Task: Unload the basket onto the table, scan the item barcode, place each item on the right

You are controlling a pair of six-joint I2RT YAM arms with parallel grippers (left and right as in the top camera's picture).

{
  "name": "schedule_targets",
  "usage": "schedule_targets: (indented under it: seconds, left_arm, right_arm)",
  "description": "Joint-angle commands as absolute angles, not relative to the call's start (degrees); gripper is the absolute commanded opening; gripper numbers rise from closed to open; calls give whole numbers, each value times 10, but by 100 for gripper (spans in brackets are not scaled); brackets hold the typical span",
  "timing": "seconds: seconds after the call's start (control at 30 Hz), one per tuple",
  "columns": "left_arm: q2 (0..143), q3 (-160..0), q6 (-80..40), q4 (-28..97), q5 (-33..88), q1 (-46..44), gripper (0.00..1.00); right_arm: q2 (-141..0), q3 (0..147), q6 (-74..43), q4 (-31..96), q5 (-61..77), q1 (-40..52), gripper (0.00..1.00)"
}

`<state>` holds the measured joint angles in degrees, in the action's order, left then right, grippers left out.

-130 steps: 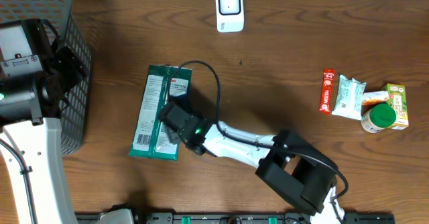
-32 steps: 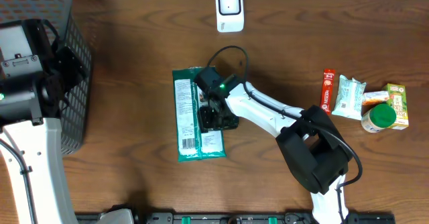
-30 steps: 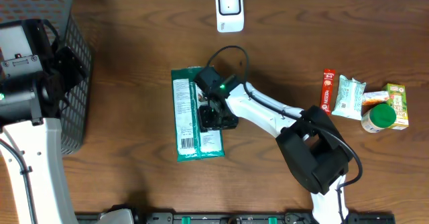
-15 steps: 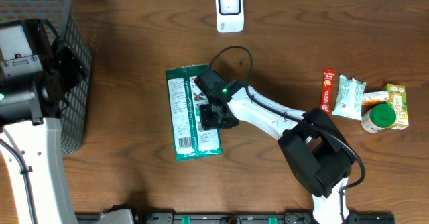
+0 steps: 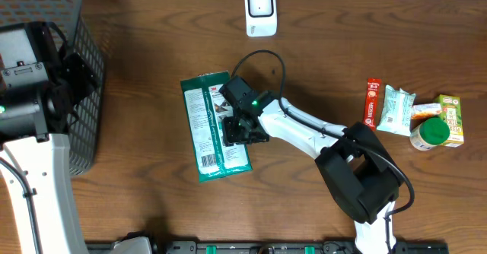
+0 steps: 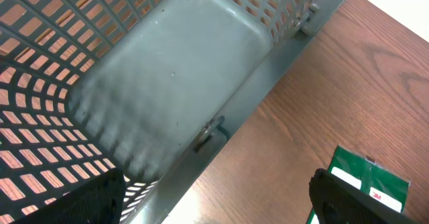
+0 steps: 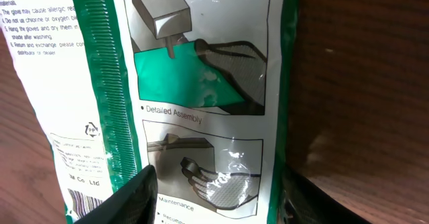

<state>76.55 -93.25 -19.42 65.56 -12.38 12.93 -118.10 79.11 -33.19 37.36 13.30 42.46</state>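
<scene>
Green package (image 5: 204, 125) lying flat under right gripper (image 5: 237, 131).
We are seeing its fingers (image 7: 131, 194) parted across the package edge, grip unclear. Left gripper (image 6: 221, 204) is hanging wide, empty, basket (image 6: 167, 83) below it.

On the brown wooden table (image 5: 137, 201), the grey plastic mesh basket (image 5: 85, 71) stands left of the flat green-and-white plastic packet (image 5: 207, 128). The small white box-shaped scanner (image 5: 260, 11) is behind the packet, and the small snack items (image 5: 411, 117) lie well to its right.

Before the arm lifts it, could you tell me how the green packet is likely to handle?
The green packet looks flat and thin, so it is probably light and floppy, sagging if lifted by one edge. It glints in the right wrist view, so it may slip when gripped.
</scene>
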Motion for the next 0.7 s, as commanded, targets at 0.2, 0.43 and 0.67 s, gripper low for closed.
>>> schedule_targets:
  seconds: [0.2,0.43,0.67]
  left_arm:
    - [767,-936,-189,656,-131,131,88]
    - [767,-936,-189,655,-131,131,88]
    - [767,-936,-189,656,-131,131,88]
  right_arm:
    - [-1217,768,-321,373,124,433,53]
    - [-1217,768,-321,375,125,435,54]
    - [-1217,768,-321,375,125,435,54]
